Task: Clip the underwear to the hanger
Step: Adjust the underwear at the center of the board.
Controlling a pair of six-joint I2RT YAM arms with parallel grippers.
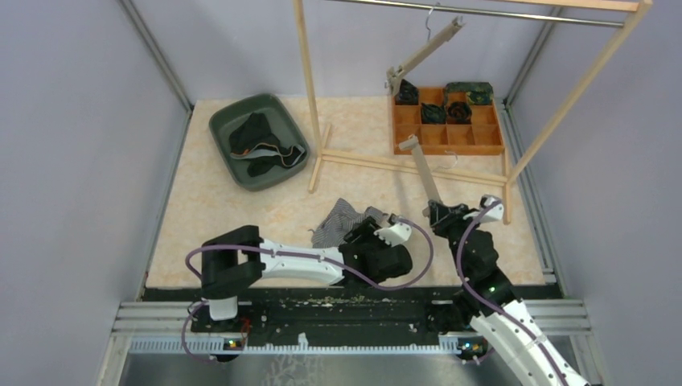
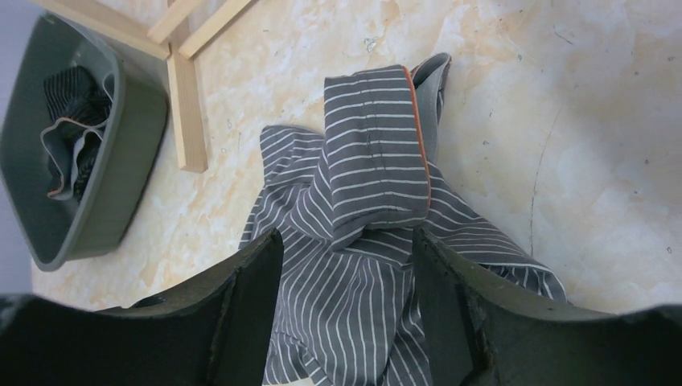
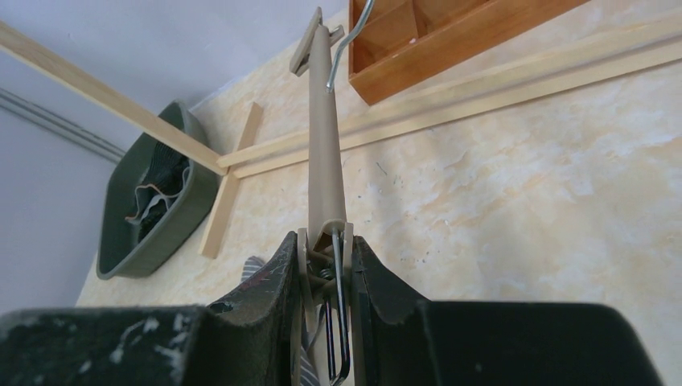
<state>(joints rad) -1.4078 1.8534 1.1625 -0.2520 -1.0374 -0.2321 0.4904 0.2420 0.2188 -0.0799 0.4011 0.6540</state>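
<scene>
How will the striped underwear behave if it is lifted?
Probably floppy: the striped underwear lies crumpled in soft folds, so it should drape and sag. It is likely light, as the fabric looks thin. If pushed, it may bunch rather than slide.

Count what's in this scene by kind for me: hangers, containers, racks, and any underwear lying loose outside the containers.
Clip hangers: 2 (held hanger, hanging hanger)
Containers: 2 (green bin, wooden divided tray)
Racks: 1 (wooden rack)
Loose underwear: 1 (striped underwear)
Total: 6

Green bin (image 1: 221, 145) left of rack (image 1: 306, 72); organizer (image 1: 446, 149) beyond.
</scene>
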